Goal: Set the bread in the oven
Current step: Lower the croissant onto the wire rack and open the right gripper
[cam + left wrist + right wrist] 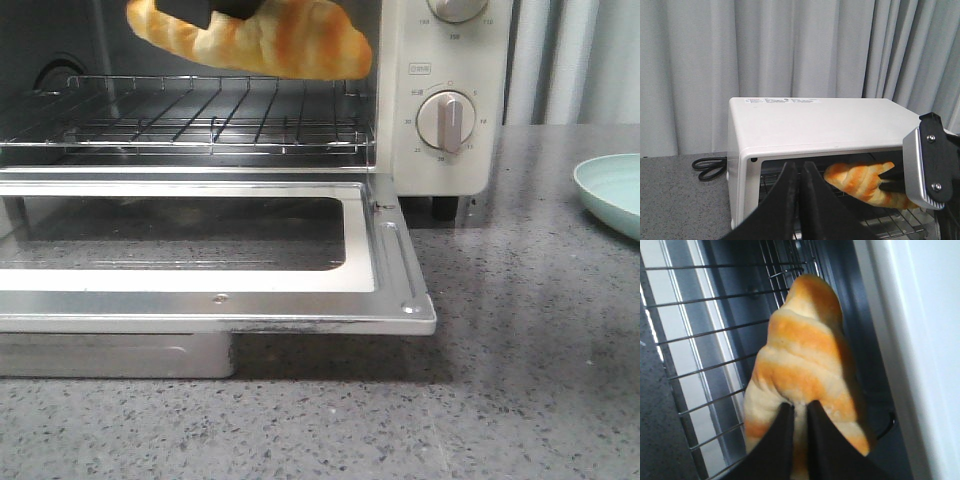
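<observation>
The cream-white oven (pixel 400 100) stands with its glass door (pixel 390 270) folded down flat. The striped golden bread (pixel 260 40) hangs just above the wire rack (pixel 200 115), inside the oven mouth. My right gripper (pixel 800 407) is shut on the bread (pixel 800 355), with the rack (pixel 700 340) beside it. In the front view only its black tips (pixel 215 10) show at the top edge. My left gripper (pixel 800 167) is shut and empty, held outside in front of the oven (pixel 815 125), left of the bread (pixel 860 182).
A pale green plate (pixel 615 190) lies on the grey counter at the right. A crumb tray (pixel 120 355) sits under the open door. A black power cord (pixel 710 167) lies coiled left of the oven. A grey curtain (pixel 790 50) hangs behind.
</observation>
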You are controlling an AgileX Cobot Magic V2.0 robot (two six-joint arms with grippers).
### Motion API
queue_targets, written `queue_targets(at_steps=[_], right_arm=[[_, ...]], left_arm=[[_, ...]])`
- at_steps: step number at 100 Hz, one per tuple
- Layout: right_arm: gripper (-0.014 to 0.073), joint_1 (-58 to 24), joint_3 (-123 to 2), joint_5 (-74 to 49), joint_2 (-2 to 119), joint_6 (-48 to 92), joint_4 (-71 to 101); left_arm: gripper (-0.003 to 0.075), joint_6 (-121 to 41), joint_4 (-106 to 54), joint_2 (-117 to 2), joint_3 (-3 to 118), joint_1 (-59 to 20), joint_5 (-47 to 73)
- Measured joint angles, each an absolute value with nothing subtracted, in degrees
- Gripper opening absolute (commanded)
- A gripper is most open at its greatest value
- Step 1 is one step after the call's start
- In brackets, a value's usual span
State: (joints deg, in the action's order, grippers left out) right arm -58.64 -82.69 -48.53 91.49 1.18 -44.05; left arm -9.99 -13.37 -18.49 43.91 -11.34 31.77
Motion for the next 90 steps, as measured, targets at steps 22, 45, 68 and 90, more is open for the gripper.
queue_targets(at_steps=[22,45,68,90], right_arm=[[-0.0048,-58.2,-82.7,-47.8,91.5,1.2,-44.3],[-0.0041,-58.2,-82.7,-46.2,91.5,1.2,-44.3],[0.0257,-58.2,-82.7,-46.0,91.5,1.2,-44.4],[0.0302,-58.2,-82.7,-45.7,91.5,1.2,-44.4]], left_arm=[[-0.0021,-10.0,-13.4,-18.5,43.9,-11.3,32.4],[-0.0021,-10.0,-13.4,-18.5,43.9,-11.3,32.4],[-0.0021,-10.0,-13.4,-18.5,43.9,-11.3,32.4],[-0.0021,-10.0,-13.4,-18.5,43.9,-11.3,32.5]])
